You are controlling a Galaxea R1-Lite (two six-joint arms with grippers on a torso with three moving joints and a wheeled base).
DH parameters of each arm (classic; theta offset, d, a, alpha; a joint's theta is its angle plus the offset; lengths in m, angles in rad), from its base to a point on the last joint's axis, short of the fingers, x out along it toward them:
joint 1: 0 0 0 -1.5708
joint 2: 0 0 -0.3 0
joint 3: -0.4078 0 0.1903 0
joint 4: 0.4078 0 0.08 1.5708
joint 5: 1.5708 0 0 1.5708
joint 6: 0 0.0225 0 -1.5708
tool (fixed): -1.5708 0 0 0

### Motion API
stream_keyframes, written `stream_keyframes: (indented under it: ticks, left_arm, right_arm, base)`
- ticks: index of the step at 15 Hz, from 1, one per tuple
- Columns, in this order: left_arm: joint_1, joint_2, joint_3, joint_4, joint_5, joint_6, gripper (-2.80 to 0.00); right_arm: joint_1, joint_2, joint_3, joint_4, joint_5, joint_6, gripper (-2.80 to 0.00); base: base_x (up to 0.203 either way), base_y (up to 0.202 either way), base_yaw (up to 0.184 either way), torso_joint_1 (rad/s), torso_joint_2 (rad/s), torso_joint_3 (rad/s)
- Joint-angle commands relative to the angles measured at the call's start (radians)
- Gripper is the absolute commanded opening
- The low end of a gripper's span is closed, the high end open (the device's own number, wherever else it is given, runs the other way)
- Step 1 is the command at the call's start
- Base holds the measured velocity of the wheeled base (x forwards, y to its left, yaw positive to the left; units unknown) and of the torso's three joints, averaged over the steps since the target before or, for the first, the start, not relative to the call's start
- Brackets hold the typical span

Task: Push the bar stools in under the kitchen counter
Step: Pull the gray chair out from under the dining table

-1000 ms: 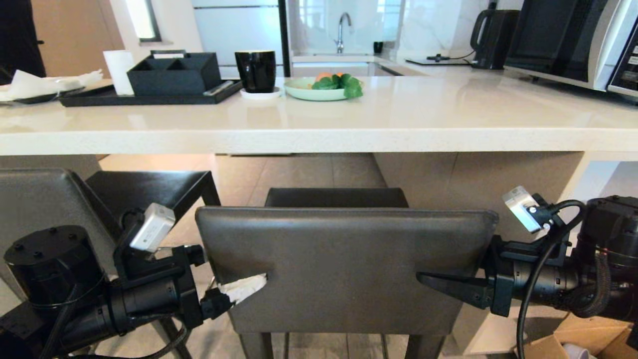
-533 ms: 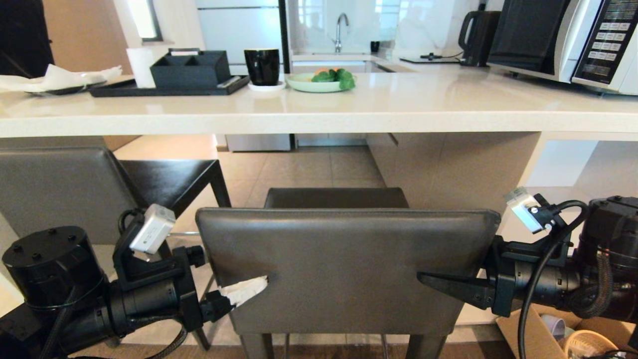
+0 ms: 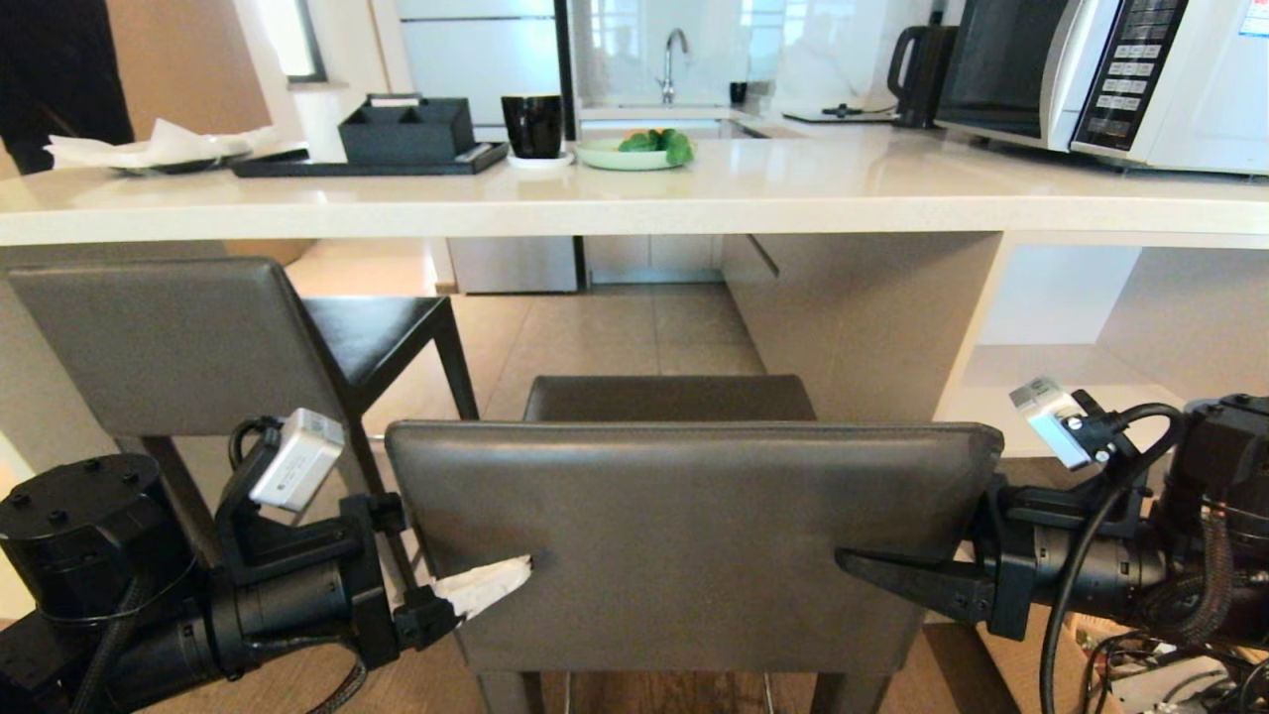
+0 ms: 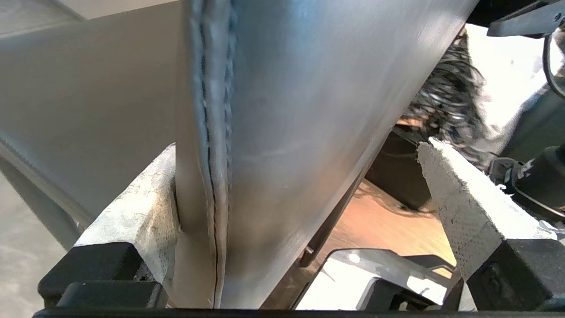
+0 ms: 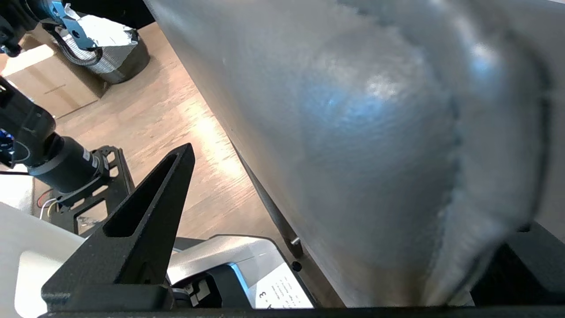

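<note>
Worktop point(image 3: 634, 203) edge looks farther and higher than a second ago, and more floor shows beneath, so we judge the view has backed off; the near stool point(image 3: 684, 535) stands short of the worktop, not tucked under. Our left pincer point(image 3: 476, 585) and right pincer point(image 3: 892, 575) stand wide apart, straddling its backrest edges, clamping nothing. The second stool point(image 3: 198, 342) waits left, angled.
</note>
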Motion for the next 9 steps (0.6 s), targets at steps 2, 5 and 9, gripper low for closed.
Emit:
stream_keyframes:
  ticks: [2, 5, 9]
  left_arm:
    - [-0.004, -0.008, 0.0, -0.009, -0.003, -0.002, 0.0]
    - [-0.006, -0.008, 0.001, -0.009, -0.003, -0.002, 0.0]
    - [-0.004, -0.008, 0.002, -0.009, -0.002, -0.002, 0.0]
  right_arm:
    - [0.002, -0.012, 0.006, -0.008, 0.004, 0.0, 0.0]
    - [0.0, -0.012, 0.011, -0.009, 0.004, 0.0, 0.0]
    - [0.0, -0.012, 0.013, -0.009, 0.006, -0.001, 0.0]
  base:
    - [-0.19, 0.0, 0.0, 0.004, 0.0, 0.004]
    - [-0.194, 0.0, -0.002, 0.006, 0.0, 0.001]
    - [-0.149, 0.0, -0.001, -0.001, 0.0, 0.004]
